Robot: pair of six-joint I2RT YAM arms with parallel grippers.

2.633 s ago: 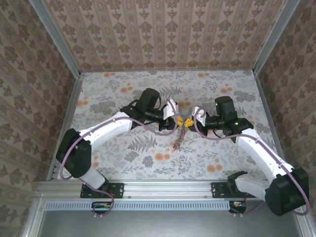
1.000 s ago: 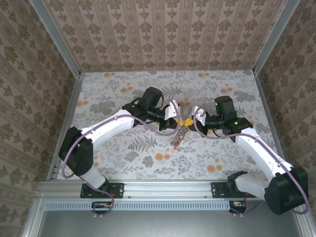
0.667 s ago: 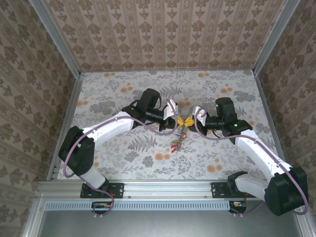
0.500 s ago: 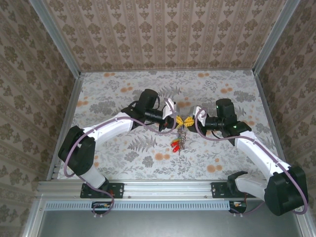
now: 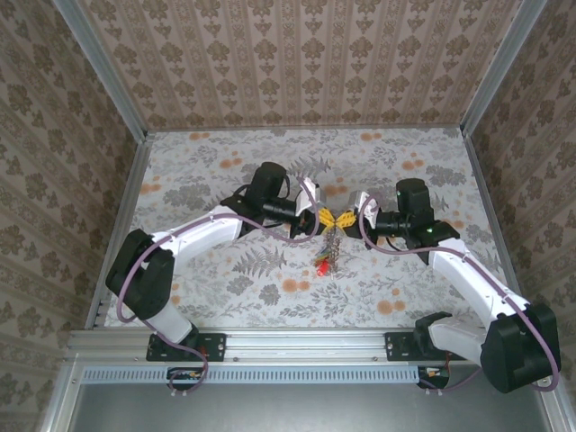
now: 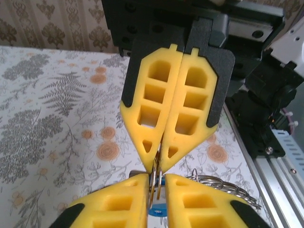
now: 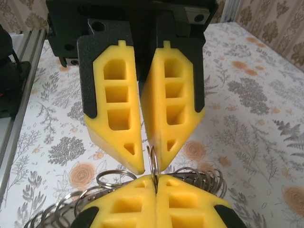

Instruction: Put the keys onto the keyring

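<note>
Yellow foam pads of the right gripper (image 7: 155, 183) are pressed tight on one wire loop of the keyring (image 5: 329, 250). The left gripper (image 6: 156, 183) meets it tip to tip, jaws slightly parted around that loop. The key bunch hangs beneath, over the floral table (image 5: 225, 171).

Left tool (image 5: 321, 219) and right tool (image 5: 349, 220) meet tip to tip above the middle of the worktop (image 5: 207, 171), the left tool on the left. The keyring (image 5: 329, 253) hangs beneath their tips, its top loop between both tools' fingers, its bunch towards the arm bases.
</note>
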